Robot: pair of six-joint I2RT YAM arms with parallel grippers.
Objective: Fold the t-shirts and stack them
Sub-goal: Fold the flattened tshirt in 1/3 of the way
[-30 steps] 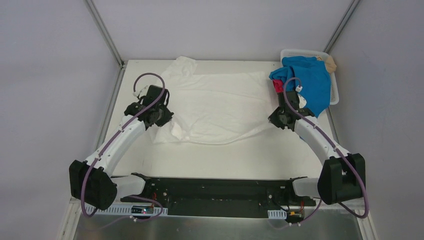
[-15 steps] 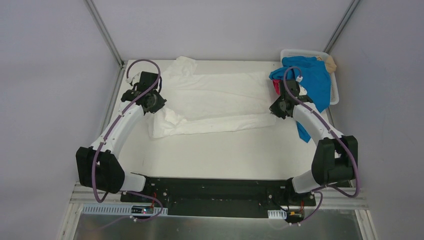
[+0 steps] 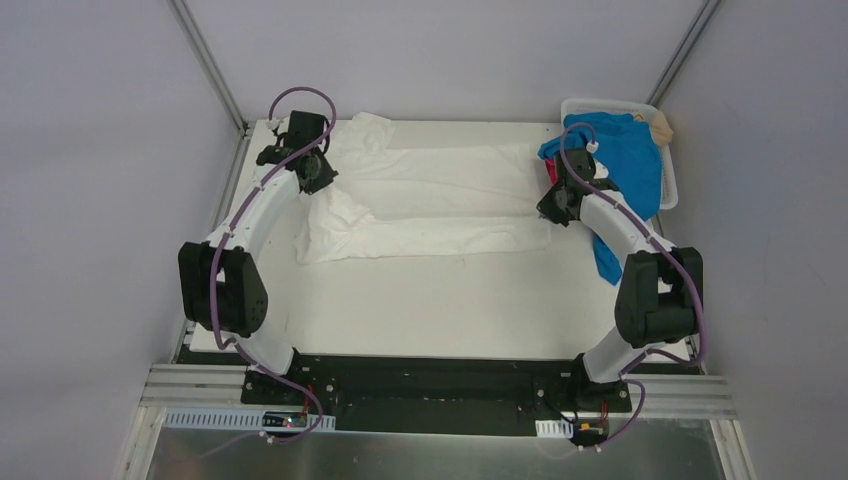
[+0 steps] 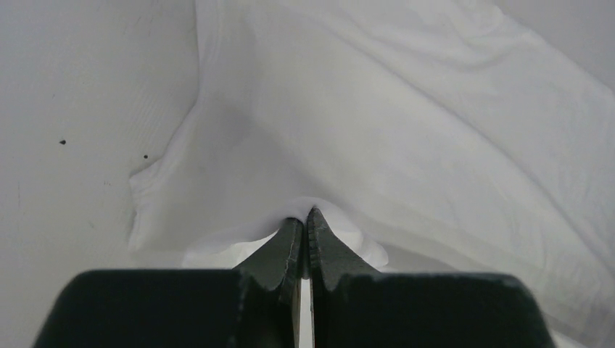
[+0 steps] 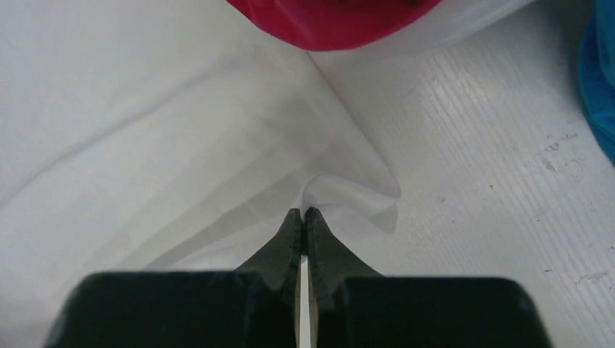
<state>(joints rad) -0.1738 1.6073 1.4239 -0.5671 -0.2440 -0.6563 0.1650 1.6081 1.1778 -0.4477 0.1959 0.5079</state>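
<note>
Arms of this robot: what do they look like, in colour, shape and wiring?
The left arm and the right arm are each made of smooth, curved white sections joined by chunky black joints. A thin purple cable loops along each one. The left gripper and right gripper each end in two dark, tapering fingers.

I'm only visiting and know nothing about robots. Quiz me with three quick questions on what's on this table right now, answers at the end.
1. True or false: the left gripper and the right gripper are each pinched shut on the white t-shirt.
2. Where is the blue t-shirt? A) flat mid-table B) spilling over the white basket C) on the floor
3. What colour is the cloth at the top of the right wrist view?
Key: 1 true; 2 B; 3 magenta, the pink t-shirt.
</note>
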